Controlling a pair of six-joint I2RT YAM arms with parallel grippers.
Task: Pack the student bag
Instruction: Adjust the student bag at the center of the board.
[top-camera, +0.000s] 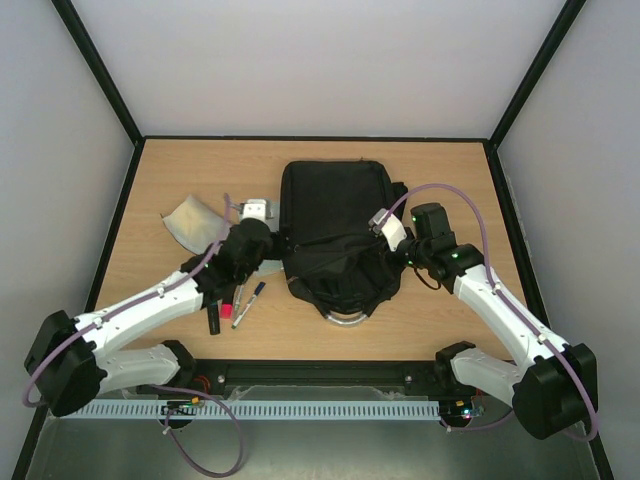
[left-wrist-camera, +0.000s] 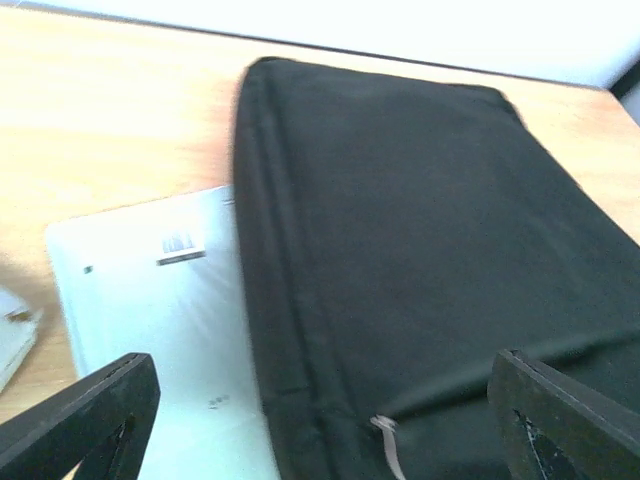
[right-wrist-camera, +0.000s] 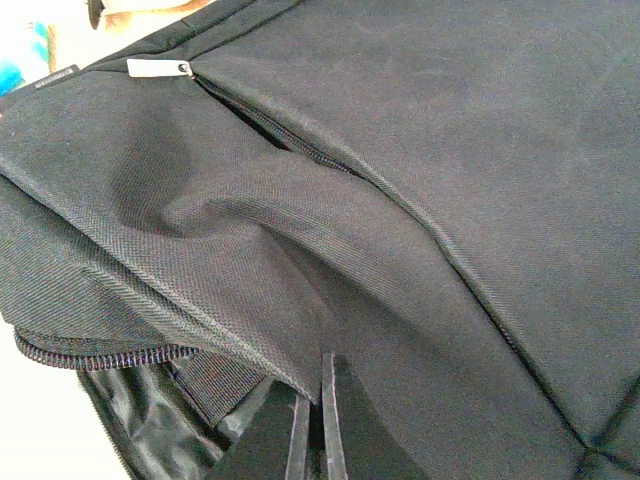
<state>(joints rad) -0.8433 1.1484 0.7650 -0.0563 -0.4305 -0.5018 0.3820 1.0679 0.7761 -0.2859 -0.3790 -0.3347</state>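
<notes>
right claw (right-wrist-camera: 321, 378) pinches student bag (top-camera: 335, 205) — left claw (left-wrist-camera: 320, 405) spread

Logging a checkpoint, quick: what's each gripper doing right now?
Left gripper: open, empty, over the large black soft fabric backpack.
Right gripper: shut on that backpack's fabric.

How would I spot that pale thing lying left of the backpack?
Start at the big black backpack in the middle of the wooden table, then look left, beside the left arm. What looks like a pale grey pouch lies there; unlike the thin pens nearer the front edge, it is broad and crumpled.
</notes>
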